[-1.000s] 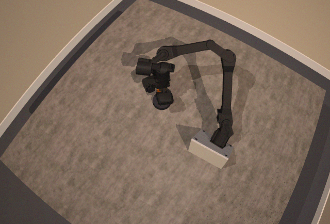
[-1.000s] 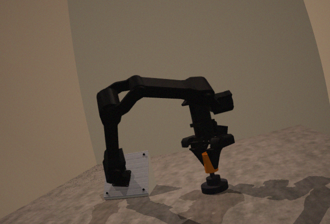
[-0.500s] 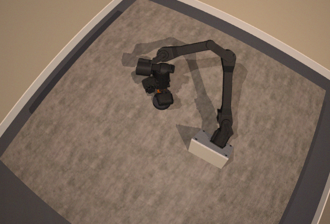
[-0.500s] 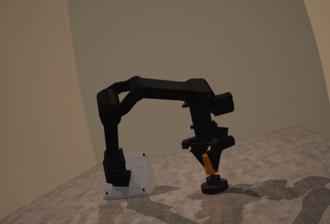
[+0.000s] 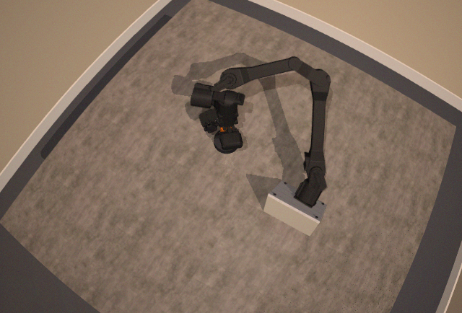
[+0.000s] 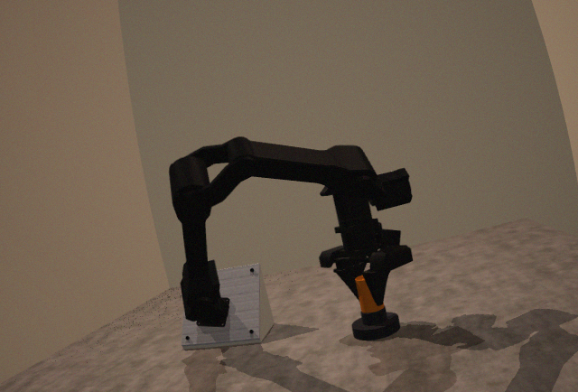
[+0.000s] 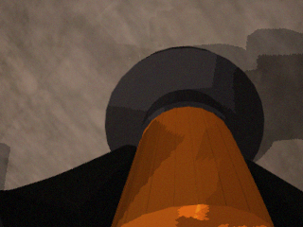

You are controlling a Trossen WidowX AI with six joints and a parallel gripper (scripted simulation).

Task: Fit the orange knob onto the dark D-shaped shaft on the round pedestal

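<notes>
The orange knob (image 5: pixel 222 129) (image 6: pixel 366 296) (image 7: pixel 189 156) stands narrow end up over the round dark pedestal (image 5: pixel 218 146) (image 6: pixel 360 331) (image 7: pixel 142 85). My gripper (image 6: pixel 369 301) (image 7: pixel 187 163) is shut on the knob, with a black finger on either side. In the exterior view the knob's wide lower rim meets the pedestal's raised collar, and I see no gap between them. The wrist view also shows the rim against the collar. The shaft is hidden, and so is its flat side. In the top view the arm covers most of the knob and part of the pedestal.
The arm's base is mounted on a pale wedge block (image 5: pixel 291 215) (image 6: pixel 240 303), off to one side of the pedestal. The arm arches high between block and pedestal. Its shadows fall on the mottled floor around the pedestal. Dark borders edge the floor in the top view.
</notes>
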